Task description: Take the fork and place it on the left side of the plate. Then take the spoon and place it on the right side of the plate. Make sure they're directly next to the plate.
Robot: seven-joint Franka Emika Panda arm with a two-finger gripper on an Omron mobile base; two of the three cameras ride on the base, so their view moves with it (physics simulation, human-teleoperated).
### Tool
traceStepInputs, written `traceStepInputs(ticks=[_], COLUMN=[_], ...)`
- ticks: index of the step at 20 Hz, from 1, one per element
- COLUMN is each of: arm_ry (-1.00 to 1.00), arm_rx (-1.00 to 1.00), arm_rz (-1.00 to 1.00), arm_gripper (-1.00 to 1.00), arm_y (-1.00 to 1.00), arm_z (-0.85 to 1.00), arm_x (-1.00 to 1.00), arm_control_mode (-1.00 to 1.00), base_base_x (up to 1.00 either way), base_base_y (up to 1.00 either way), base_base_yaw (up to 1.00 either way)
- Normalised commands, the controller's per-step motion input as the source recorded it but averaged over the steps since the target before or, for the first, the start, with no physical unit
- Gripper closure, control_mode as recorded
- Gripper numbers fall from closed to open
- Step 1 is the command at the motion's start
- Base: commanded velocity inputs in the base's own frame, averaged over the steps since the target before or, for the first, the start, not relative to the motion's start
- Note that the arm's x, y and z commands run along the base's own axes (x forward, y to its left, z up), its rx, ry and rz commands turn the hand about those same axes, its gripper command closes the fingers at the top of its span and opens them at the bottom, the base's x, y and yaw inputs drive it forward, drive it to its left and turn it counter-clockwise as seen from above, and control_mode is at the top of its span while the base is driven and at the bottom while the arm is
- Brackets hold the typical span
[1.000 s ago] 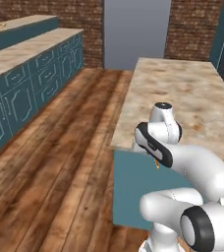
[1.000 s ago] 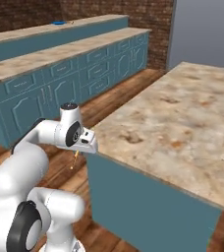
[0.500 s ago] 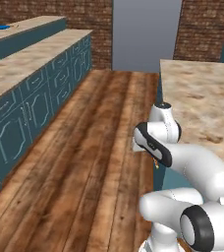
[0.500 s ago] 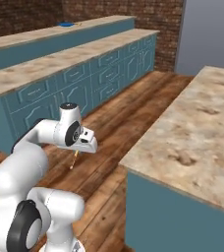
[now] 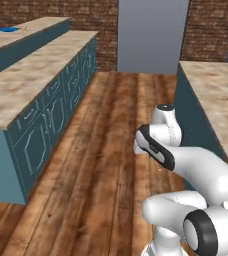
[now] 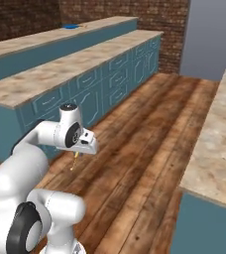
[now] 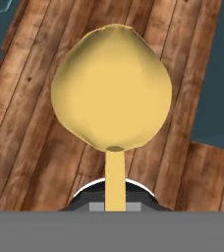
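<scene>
A: What is the end effector [image 6: 76, 155] holding?

B: It is clamped shut on the spoon [image 7: 112, 93]. In the hand view the thin handle runs up from between the finger tips, and the rounded yellow-gold bowl stands beyond them, with the wooden floor [image 7: 30, 128] behind it.

A: And from the base cameras?

B: In the right base view a short sliver of the spoon hangs just below the end effector, over the plank floor. In the left base view a small orange-yellow tip shows just under the arm's wrist.

A: Where is the plate [image 6: 71, 26]?

B: Far ahead of the end effector and to its left, a flat blue disc on the raised back ledge of the long worktop [image 6: 55, 74]. A second stone-topped worktop [image 6: 219, 144] stands to the end effector's right, well apart from it.
</scene>
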Motion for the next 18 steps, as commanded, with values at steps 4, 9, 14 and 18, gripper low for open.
traceStepInputs(ticks=[4, 9, 14, 18], arm_ry=[0.00, 0.00, 0.00, 0.00], arm_rx=[0.00, 0.00, 0.00, 0.00], arm_rz=[0.00, 0.00, 0.00, 0.00], arm_gripper=[1.00, 1.00, 1.00, 1.00], arm_y=[0.00, 0.00, 0.00, 0.00], arm_z=[0.00, 0.00, 0.00, 0.00], arm_x=[0.00, 0.00, 0.00, 0.00], arm_control_mode=[1.00, 1.00, 1.00, 1.00], base_base_x=[0.16, -0.05, -0.40, -0.67], base_base_y=[1.00, 1.00, 1.00, 1.00], base_base_yaw=[-0.30, -0.30, -0.24, -0.19])
